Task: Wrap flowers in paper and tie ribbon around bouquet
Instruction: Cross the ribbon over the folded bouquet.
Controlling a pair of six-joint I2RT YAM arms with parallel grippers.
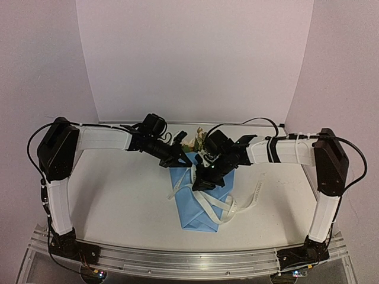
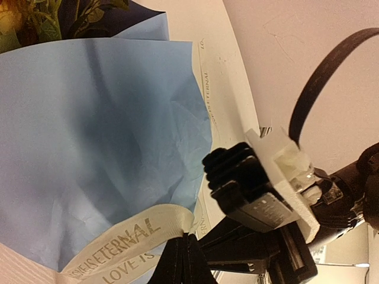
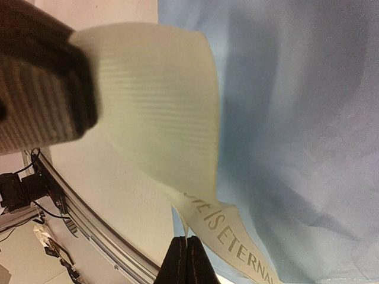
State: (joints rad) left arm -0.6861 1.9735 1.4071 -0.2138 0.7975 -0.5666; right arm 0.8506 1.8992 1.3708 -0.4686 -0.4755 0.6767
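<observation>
1. Nearest: a silver aluminium rail (image 1: 189, 260) runs along the table's front edge, w/ both arm bases bolted to it, left & right.
2. At the ctr of the white table (image 1: 118, 201) lies a thin light-blue paper (image 1: 195, 214), rolled into a cone. It lies flat, narrow end toward the rail, open mouth pointing away.
3. A long, narrow off-white ribbon (image 1: 225, 207) w/ dark printed lettering crosses the paper. Loose loops & tails spill onto the table at the cone's right side.
4. The right gripper (image 3: 186, 242) hangs over the cone's upper half. In its wrist view the jaws are pressed together, pinching a twisted stretch of ribbon just above the blue sheet.
5. The left gripper (image 2: 183, 239) sits slightly farther back, at the left of the cone's mouth. Its jaws are closed tight on the ribbon, beside the words "LOVE IS ETERNAL".
6. Beyond both grippers, a small bunch of pale flowers (image 1: 198, 139) w/ green leaves pokes out of the cone's mouth, btwn the two wrists.
7. Farthest: a plain white back wall (image 1: 195, 59).
</observation>
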